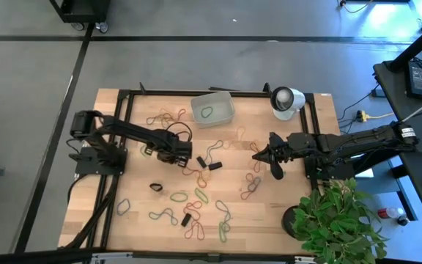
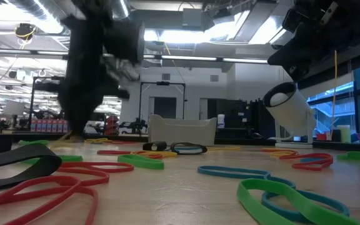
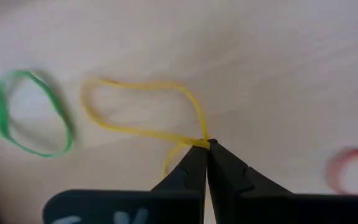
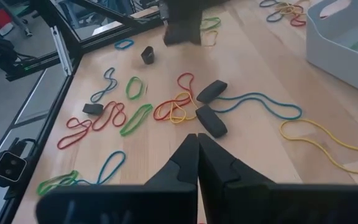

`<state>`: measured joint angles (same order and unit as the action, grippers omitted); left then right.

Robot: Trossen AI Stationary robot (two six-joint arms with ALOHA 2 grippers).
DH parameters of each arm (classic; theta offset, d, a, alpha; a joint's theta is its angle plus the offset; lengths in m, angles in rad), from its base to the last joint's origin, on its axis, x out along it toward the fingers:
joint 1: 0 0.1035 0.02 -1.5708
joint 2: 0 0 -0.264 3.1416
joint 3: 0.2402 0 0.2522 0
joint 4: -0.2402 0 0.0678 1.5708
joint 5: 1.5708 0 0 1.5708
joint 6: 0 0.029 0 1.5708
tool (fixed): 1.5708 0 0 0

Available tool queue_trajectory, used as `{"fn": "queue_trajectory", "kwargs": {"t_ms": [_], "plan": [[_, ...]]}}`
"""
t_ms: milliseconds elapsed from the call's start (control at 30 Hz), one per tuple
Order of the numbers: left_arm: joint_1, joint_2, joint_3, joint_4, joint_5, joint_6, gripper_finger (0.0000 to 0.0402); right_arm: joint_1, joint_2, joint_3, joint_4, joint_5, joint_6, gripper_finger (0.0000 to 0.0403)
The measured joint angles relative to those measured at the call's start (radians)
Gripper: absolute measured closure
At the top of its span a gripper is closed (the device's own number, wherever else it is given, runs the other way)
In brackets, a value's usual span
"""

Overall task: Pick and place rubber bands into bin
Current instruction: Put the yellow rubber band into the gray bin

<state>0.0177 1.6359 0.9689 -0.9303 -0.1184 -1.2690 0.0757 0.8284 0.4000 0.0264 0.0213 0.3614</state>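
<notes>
While the left gripper (image 3: 207,144) has its fingers pinched together on one strand of a yellow rubber band (image 3: 143,112), the step in hand reads as the pick: the band is caught but, as far as I can judge, not yet carried clear of the table (image 1: 123,183). In the high view this gripper (image 1: 187,152) sits near the table's middle, left of centre.

Next, I judge, comes a lift and a swing toward the far side, where the bin (image 1: 218,101) stands, a little to the right of the gripper and apart from it. It already holds a green band (image 1: 206,112). The release calls for the fingers to be over the bin's opening, since a thin loop can drape on the rim.

Just beside the held band lies a loose green one (image 3: 30,112), and a red one (image 3: 353,171) lies on the opposite side.

Farther right, the right gripper (image 1: 257,156) hovers with its fingers closed on nothing, waiting. Many more rubber bands (image 1: 204,194) lie scattered across the near half of the table.
</notes>
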Motion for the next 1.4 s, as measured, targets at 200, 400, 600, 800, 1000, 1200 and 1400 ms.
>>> {"fn": "queue_trajectory", "kwargs": {"t_ms": [200,400,600,800,1000,1200,1400], "plan": [[-0.035,-0.103,0.1,-0.075,-0.115,0.0,0.0399,0.0,0.0,0.0,0.0,0.048,-0.025,0.04],[-0.082,-0.165,0.204,-0.01,-0.384,0.124,0.0399,0.0,0.0,0.0,-0.002,0.075,-0.084,0.04],[-0.053,-0.161,0.31,0.252,-0.447,0.497,0.0399,0.0,0.001,0.0,-0.002,0.074,-0.085,0.04],[0.02,-0.125,0.397,0.499,-0.437,0.848,0.0399,0.0,0.001,0.0,-0.002,0.074,-0.052,0.04],[0.152,-0.073,0.451,0.516,-0.293,0.924,0.0399,0.0,0.001,0.0,-0.002,0.072,0.008,0.04],[0.274,0.014,0.473,0.515,-0.175,0.927,0.0399,0.0,0.001,0.0,-0.001,0.072,0.001,0.04],[0.366,0.112,0.474,0.515,-0.052,1.041,0.0396,0.0,0.001,0.0,0.0,0.074,0.005,0.04]]}}
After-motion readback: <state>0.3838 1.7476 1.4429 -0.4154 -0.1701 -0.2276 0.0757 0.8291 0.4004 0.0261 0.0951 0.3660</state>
